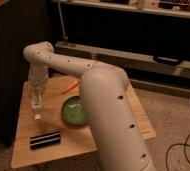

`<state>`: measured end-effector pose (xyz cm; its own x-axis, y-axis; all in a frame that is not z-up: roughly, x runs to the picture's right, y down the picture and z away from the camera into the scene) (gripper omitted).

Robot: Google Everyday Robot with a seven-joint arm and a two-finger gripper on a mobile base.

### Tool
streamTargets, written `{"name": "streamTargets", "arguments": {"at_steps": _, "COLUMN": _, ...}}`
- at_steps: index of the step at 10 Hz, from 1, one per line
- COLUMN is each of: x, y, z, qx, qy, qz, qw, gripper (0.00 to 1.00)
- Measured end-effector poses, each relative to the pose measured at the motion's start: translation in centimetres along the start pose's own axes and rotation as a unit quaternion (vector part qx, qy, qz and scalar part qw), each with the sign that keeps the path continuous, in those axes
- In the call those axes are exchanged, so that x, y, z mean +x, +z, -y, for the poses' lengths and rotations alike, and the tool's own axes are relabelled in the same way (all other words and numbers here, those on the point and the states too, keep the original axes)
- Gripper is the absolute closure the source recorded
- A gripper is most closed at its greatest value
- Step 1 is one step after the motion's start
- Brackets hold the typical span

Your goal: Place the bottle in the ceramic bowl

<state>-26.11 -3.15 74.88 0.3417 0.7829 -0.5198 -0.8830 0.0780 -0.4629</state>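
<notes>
Whether any step of the job is done yet, I cannot tell. The gripper (36,98) is hanging over the left side of the table (28,152), its fingers pressed together. I cannot tell whether they are holding a bottle, nor whether any cap beneath them is touching the wood or hanging just clear of it. By my reckoning the carry and the drop are yet to come, while I cannot say whether the pick-up is finished. The bowl (72,112) is sitting empty near the middle of the table, to the right of the gripper in the picture and apart from it, with its right edge hiding behind the arm (110,115). What is left, as I am judging it, is a pick-up if that is not finished, a sideways move over the bowl, a lowering, and a release. Counting things, and leaving the bottle out, I am seeing one bowl, one black bar (44,139) with a pale stripe lying near the front edge, one slim orange thing (70,87) lying behind the bowl, one table, and one arm carrying one gripper.
</notes>
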Motion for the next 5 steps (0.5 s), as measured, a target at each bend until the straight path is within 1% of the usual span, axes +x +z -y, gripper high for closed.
{"name": "streamTargets", "arguments": {"at_steps": 2, "x": 1.7, "y": -4.3, "z": 4.0, "qx": 0.009, "qy": 0.02, "qz": 0.009, "qw": 0.9997, "gripper": 1.0}}
{"name": "streamTargets", "arguments": {"at_steps": 3, "x": 2.2, "y": -5.2, "z": 5.2, "qx": 0.008, "qy": 0.027, "qz": 0.011, "qw": 0.9995, "gripper": 1.0}}
{"name": "streamTargets", "arguments": {"at_steps": 4, "x": 2.6, "y": -5.7, "z": 6.1, "qx": 0.008, "qy": 0.032, "qz": 0.014, "qw": 0.9994, "gripper": 1.0}}
{"name": "streamTargets", "arguments": {"at_steps": 5, "x": 3.1, "y": -5.7, "z": 7.1, "qx": 0.006, "qy": 0.038, "qz": 0.015, "qw": 0.9992, "gripper": 1.0}}
